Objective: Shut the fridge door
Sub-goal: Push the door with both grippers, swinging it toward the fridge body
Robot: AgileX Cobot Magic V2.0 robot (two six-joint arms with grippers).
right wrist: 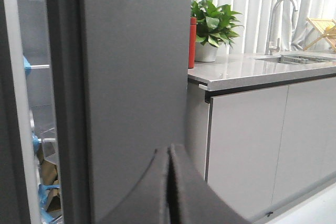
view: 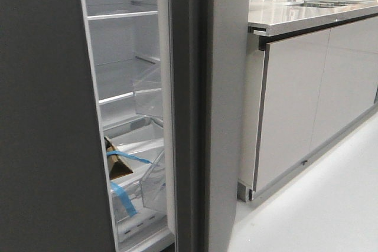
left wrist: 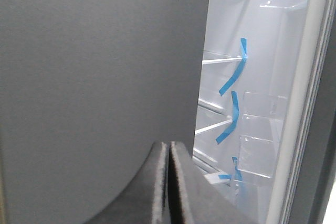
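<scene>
The fridge door is a tall matte dark-grey panel filling the left of the front view, with a white inner rim. It stands ajar, and a gap shows white shelves and clear bins inside. In the left wrist view the door fills the left, right in front of my left gripper, which is shut and empty; I cannot tell whether it touches the door. My right gripper is shut and empty, facing the fridge's grey right panel. Neither gripper shows in the front view.
The fridge's other grey door stands open right of the gap. Blue tape strips hang on the shelves. Glossy light-grey cabinets under a countertop run to the right, with a plant, a red bottle and a faucet.
</scene>
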